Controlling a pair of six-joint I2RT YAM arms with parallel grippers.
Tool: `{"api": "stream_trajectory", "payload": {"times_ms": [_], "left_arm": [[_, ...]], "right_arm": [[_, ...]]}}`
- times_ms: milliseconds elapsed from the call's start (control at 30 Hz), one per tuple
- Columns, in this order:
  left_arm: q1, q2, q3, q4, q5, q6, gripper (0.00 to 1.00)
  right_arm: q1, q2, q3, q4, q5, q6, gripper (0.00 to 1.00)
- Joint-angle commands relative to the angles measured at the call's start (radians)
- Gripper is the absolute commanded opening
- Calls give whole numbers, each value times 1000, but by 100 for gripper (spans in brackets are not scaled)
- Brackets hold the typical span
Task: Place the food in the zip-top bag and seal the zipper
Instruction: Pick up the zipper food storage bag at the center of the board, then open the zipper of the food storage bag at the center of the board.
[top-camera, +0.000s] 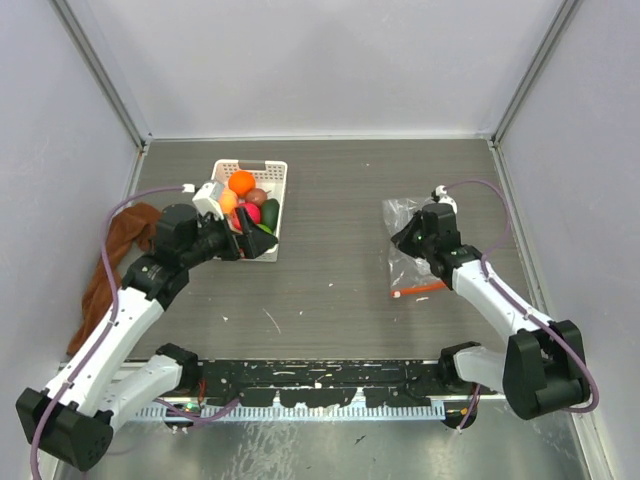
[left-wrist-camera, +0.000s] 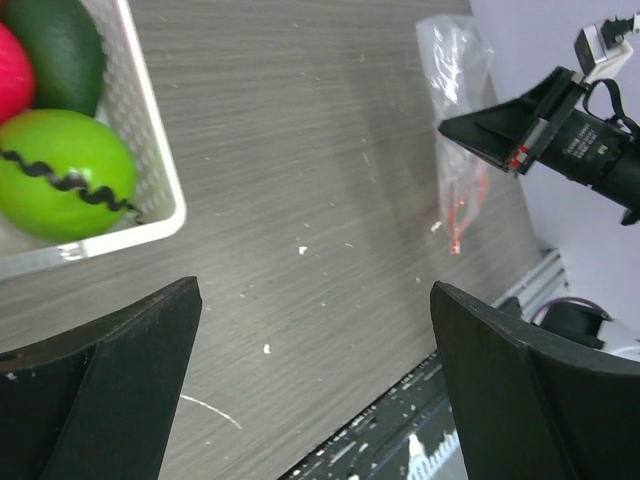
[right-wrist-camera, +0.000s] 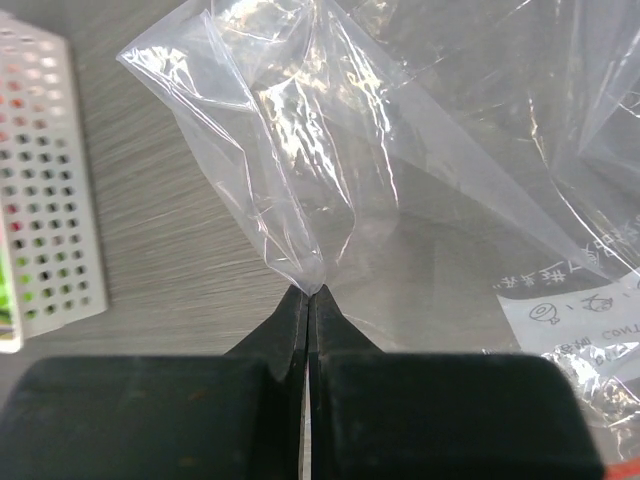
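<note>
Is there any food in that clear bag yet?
Empty: the zip-top bag is only see-through film; the food sits in the white basket.

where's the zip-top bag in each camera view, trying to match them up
Top external: zip-top bag lies right of centre, at the right claw.
Left wrist: upper right, partly behind that claw.
Right wrist: fills most of the frame, a fold pinched in the shut claw.
Shared landmark: white basket, upper left in top external and left wrist, left edge in right wrist.

Grey wood-grain table (top-camera: 330, 230), white basket (top-camera: 250, 164) left, zip-top bag (top-camera: 405, 268) right, brown cloth (top-camera: 110, 265)
</note>
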Motion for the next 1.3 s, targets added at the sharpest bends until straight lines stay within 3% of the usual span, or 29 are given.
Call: {"api": "stream_trajectory", "payload": {"times_ms": [0, 567, 967, 1067, 1267], "left_arm": [[-56, 18, -11, 147, 57, -95, 98], [-383, 293, -61, 474, -101, -194, 91], [-464, 494, -20, 616, -123, -212, 75], [-475, 532, -12, 638, -119, -216, 68], [-481, 585, -11, 703, -109, -255, 42]], "right_arm": [[75, -52, 39, 152, 6, 135, 0], [339, -67, 28, 366, 85, 293, 1], [402, -58, 42, 387, 71, 292, 0], [403, -48, 44, 400, 54, 291, 0], [403, -27, 65, 416, 9, 255, 1]]}}
